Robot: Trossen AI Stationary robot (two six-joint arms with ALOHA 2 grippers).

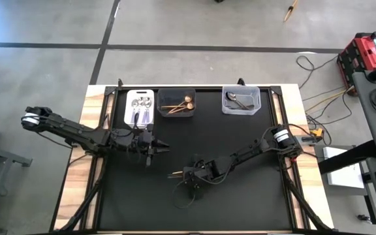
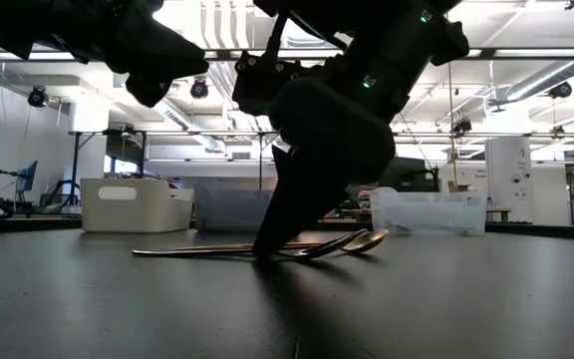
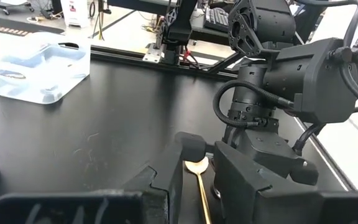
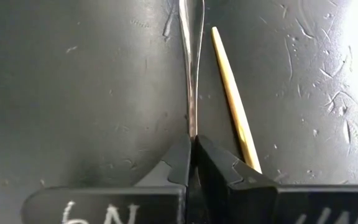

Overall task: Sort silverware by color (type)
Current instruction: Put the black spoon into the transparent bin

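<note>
In the right wrist view, the right hand [image 4: 193, 155] is seen closed, its two dark fingertips pinched on the thin handle of a dark spoon [image 4: 191, 74] that lies flat on the black table [image 4: 73, 93]; a gold spoon's handle [image 4: 232, 93] lies just beside it, slanting under one fingertip. In the low view this hand is planted at the centre of the frame, its tip down on the table where both utensils lie, their bowls pointing to the right of the frame. In the high view the right hand [image 1: 189, 175] is found at the lower centre of the table, with the gold handle showing just left of it. The left hand [image 1: 158, 146] is held above the table at centre left, its fingers partly apart and empty; the gold spoon [image 3: 197, 180] on the table beyond is seen between them in the left wrist view. Along the top edge of the table in the high view three bins are set in a row: a white bin [image 1: 140, 108] at the left with silver, lilac-handled pieces in it, a dark bin [image 1: 177, 102] in the middle with gold pieces, and a clear bin [image 1: 241, 100] at the right with dark grey pieces.
</note>
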